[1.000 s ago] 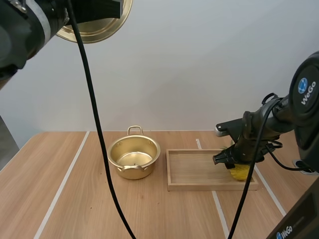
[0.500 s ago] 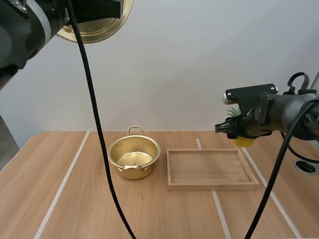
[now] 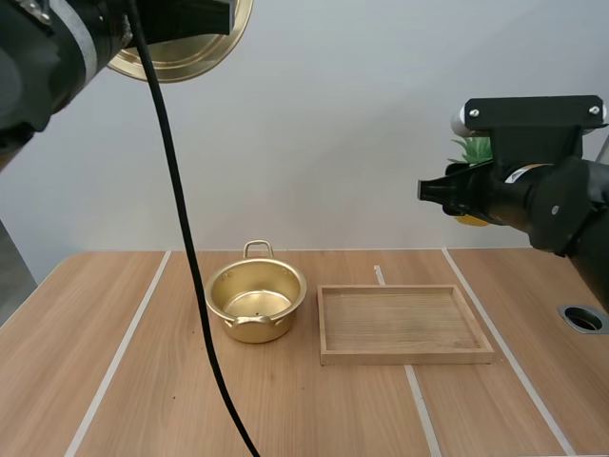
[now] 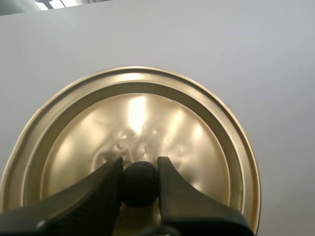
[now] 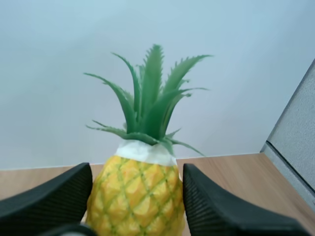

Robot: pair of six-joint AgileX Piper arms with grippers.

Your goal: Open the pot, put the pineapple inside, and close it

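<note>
The golden pot (image 3: 255, 301) stands open on the table, left of the wooden tray (image 3: 403, 325). High up at the left, my left gripper (image 4: 140, 178) is shut on the black knob of the golden lid (image 4: 133, 142), whose lid (image 3: 181, 52) hangs well above the table. My right gripper (image 5: 135, 196) is shut on a yellow pineapple (image 5: 135, 196) with green leaves. In the high view that right gripper (image 3: 455, 193) holds the pineapple (image 3: 471, 152) high above the tray's right end, mostly hidden behind the arm.
White lines run across the wooden table (image 3: 143, 381). A round hole (image 3: 582, 318) sits in the table near the right edge. The tray holds nothing.
My right gripper has lifted the pineapple from the tray's right end up high above it. The left arm with the lid has stayed still.
</note>
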